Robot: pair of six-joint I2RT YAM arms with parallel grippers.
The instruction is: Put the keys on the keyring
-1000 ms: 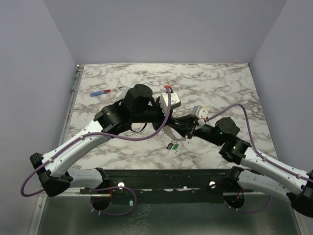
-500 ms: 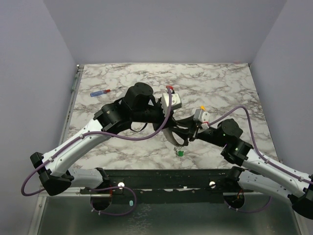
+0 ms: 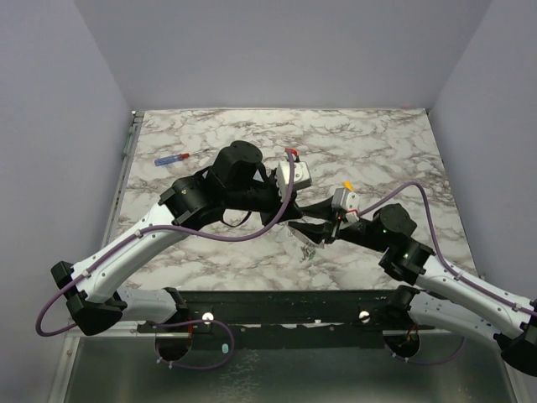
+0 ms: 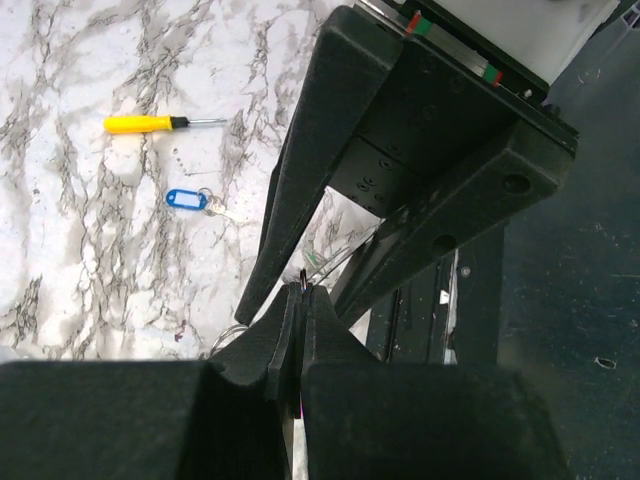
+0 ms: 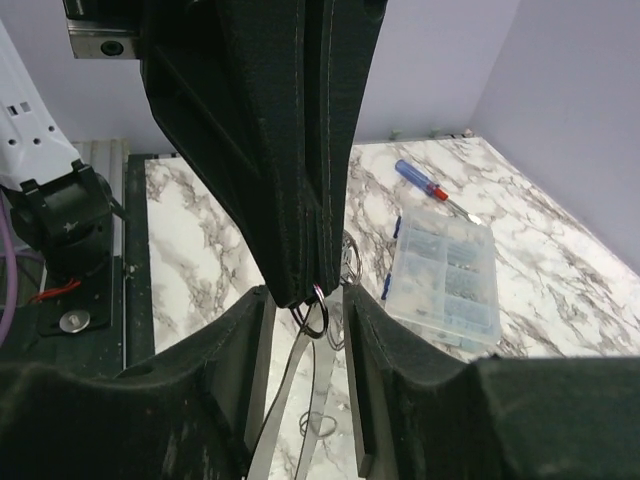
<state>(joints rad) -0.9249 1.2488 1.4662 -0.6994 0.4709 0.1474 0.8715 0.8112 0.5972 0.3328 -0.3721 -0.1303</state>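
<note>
My left gripper is shut on a small dark ring, held edge-on at its tips in the left wrist view. My right gripper is open, its fingers standing either side of the left gripper's tip and the ring. A silver ring hangs just behind. A pale, flat strap loop hangs below the grippers; how it joins the dark ring is hidden. A blue-tagged key lies on the marble. A pale key cluster hangs under the grippers.
A clear plastic compartment box and a red-and-blue screwdriver lie beyond the grippers; the screwdriver also shows at the far left of the top view. A yellow screwdriver lies near the blue key. A small loose ring lies on the table.
The green tag that hung below the grippers no longer shows. The right gripper has opened a little wider around the left gripper's tip. The left arm has barely moved.
</note>
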